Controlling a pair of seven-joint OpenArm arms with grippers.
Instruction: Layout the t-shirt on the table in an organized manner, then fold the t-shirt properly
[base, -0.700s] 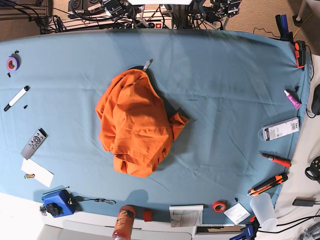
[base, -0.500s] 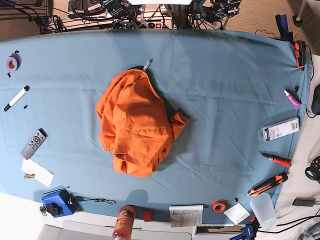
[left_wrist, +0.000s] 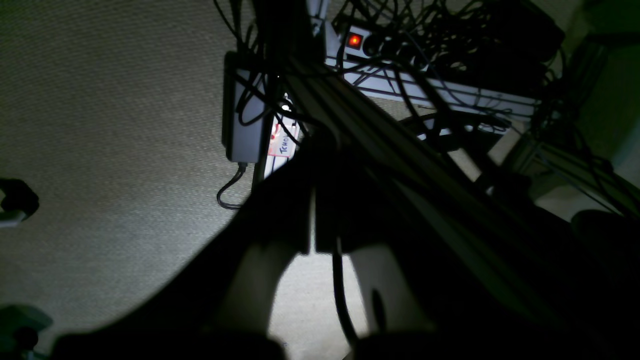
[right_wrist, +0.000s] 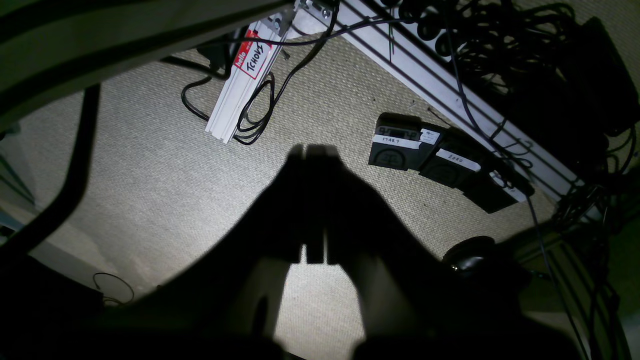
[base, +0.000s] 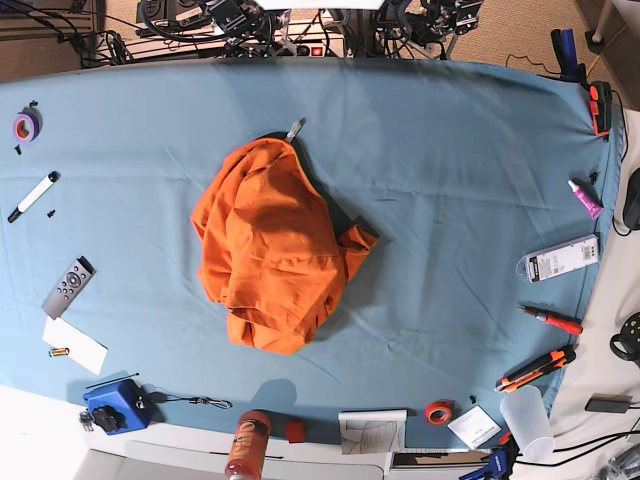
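At the far left edge of the table (base: 470, 150) lie a purple tape roll (base: 25, 126), a marker (base: 33, 196), a grey remote (base: 68, 286) and a white paper slip (base: 75, 345), with a blue box (base: 117, 404) at the near rim. Left of the table's middle sits the t-shirt (base: 268, 250), bunched into a crumpled orange heap on the teal cloth; its long axis runs from the far edge toward the near edge, leaning slightly, and one fold juts out to the right. Further right, a clear package (base: 560, 258), a red screwdriver (base: 552, 320) and an orange cutter (base: 536, 369) line the right edge. Neither arm is over the table: the right gripper (right_wrist: 314, 155) hangs above carpet with jaws pressed together on nothing, and the left gripper (left_wrist: 311, 150), in dim light among cables, is likewise closed and empty.
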